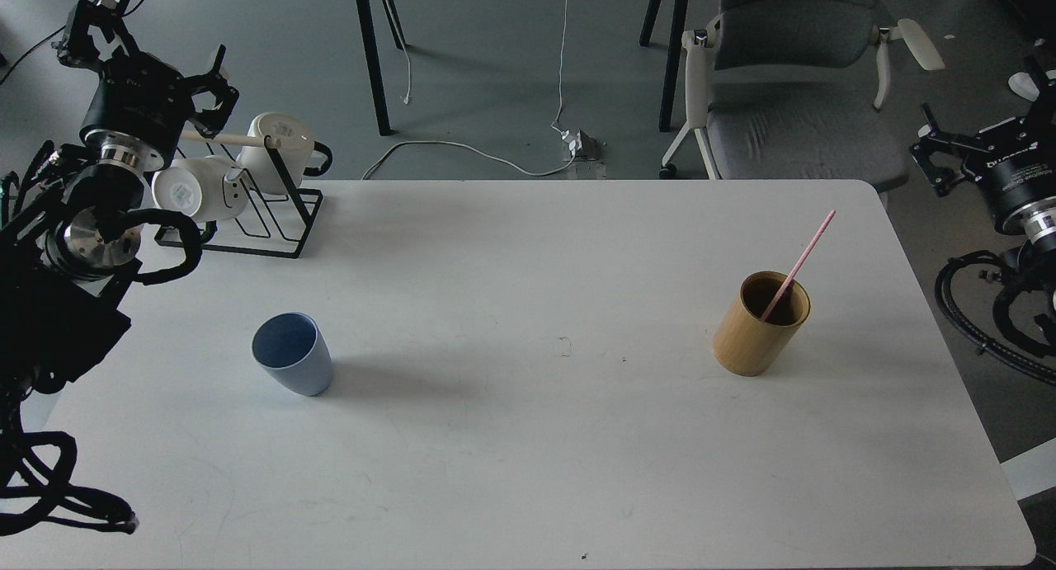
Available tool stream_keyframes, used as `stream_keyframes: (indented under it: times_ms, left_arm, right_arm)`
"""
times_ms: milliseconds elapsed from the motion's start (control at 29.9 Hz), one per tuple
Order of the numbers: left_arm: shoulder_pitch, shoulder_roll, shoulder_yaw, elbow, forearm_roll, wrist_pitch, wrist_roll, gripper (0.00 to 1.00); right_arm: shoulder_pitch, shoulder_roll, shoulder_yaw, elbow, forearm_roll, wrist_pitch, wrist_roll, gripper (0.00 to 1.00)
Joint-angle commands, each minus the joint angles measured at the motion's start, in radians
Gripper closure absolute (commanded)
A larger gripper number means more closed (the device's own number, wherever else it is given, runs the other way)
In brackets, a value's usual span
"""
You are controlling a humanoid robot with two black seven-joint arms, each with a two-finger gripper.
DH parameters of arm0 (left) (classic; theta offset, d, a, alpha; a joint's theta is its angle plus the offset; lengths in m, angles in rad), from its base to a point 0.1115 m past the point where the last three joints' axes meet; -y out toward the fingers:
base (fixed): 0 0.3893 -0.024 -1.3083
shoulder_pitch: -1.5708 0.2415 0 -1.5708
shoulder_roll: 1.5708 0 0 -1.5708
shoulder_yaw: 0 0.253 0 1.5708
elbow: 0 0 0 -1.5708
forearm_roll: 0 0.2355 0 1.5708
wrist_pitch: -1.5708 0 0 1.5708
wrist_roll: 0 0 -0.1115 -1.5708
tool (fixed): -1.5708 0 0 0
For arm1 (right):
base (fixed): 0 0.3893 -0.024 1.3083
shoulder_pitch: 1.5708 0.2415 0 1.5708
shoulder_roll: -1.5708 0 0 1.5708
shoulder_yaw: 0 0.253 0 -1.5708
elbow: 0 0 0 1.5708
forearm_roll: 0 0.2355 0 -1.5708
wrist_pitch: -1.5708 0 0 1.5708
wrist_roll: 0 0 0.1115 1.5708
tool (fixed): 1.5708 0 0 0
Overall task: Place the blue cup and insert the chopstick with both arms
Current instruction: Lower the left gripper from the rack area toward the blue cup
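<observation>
**Cup and chopstick both waiting on the table, arms held clear**

While the blue cup (pixel 292 354) is standing upright and alone on the white table (pixel 528 471), the pink chopstick (pixel 799 265) is leaning inside the bamboo holder (pixel 759 324), its upper end sticking out over the holder's far rim. Taking the holder as the landmark, the cup is sitting well to its left, at about the same depth. Far left of the holder and behind the cup, a black rack (pixel 272 215) is carrying two white mugs (pixel 276 145). The left gripper (pixel 91 25) is hanging above and beyond the rack, touching nothing; its fingers are looking spread, empty. The right gripper (pixel 936 153) is hovering off the table's edge, right of the holder and farther back; its fingers are parted.
</observation>
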Motion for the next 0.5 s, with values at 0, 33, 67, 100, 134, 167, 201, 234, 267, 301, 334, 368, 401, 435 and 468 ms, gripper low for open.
stream_keyframes:
  times_ms: [0,33,67,100,134,167,201,234,267,301,334,368,401,435,468]
  left_arm:
    - [0.002,0.004,-0.002,-0.001,0.001,0.0,-0.023,0.01]
    - [0.002,0.004,-0.005,-0.001,0.001,0.0,-0.035,0.01]
    - [0.002,0.004,-0.009,-0.001,0.001,0.0,-0.049,0.01]
    - [0.002,0.005,-0.006,-0.001,0.001,0.0,-0.049,0.01]
    - [0.0,0.007,-0.005,-0.001,0.001,0.0,-0.049,0.01]
    - [0.0,0.008,-0.009,-0.001,0.001,0.0,-0.052,0.01]
    - [0.0,0.017,0.0,0.001,0.001,0.0,-0.046,0.01]
    - [0.0,0.03,0.007,-0.004,0.002,0.0,-0.036,0.01]
    - [0.002,0.042,0.017,-0.018,0.007,0.0,-0.02,0.01]
    - [0.002,0.059,0.038,-0.045,0.01,0.0,-0.007,0.01]
    - [0.003,0.076,0.065,-0.08,0.016,0.0,-0.003,0.01]
    - [0.005,0.099,0.104,-0.132,0.031,0.0,-0.006,0.01]
    - [0.011,0.14,0.142,-0.198,0.064,0.0,-0.009,0.01]
    - [0.014,0.181,0.167,-0.26,0.108,0.0,-0.014,0.01]
    - [0.015,0.227,0.172,-0.327,0.168,0.0,-0.02,0.01]
  right_arm:
    - [0.0,-0.002,-0.001,0.005,-0.003,0.0,0.002,0.0]
    - [0.0,-0.003,-0.001,0.005,-0.003,0.0,0.002,0.0]
    - [0.0,-0.005,-0.001,0.005,-0.003,0.0,0.0,0.0]
    - [0.0,-0.009,-0.001,0.005,-0.003,0.0,0.0,0.0]
    - [0.0,-0.014,-0.002,0.005,-0.003,0.0,0.0,0.0]
    - [0.0,-0.016,-0.002,0.005,-0.005,0.0,0.0,0.0]
    - [0.0,-0.016,-0.002,0.005,-0.005,0.0,0.0,0.0]
    - [0.0,-0.017,-0.002,0.005,-0.003,0.0,0.002,0.0]
    - [0.0,-0.017,-0.002,0.007,-0.005,0.0,0.0,0.0]
    - [0.0,-0.019,-0.002,0.008,-0.005,0.0,0.0,0.0]
    - [0.001,-0.02,-0.002,0.008,-0.005,0.0,0.0,0.0]
    - [0.001,-0.029,-0.007,0.01,-0.006,0.0,0.002,0.0]
    - [0.001,-0.045,-0.008,0.011,-0.006,0.0,0.002,0.0]
    - [0.0,-0.057,-0.005,0.013,-0.006,0.0,0.002,0.0]
    - [0.001,-0.062,-0.002,0.013,-0.006,0.0,0.002,0.0]
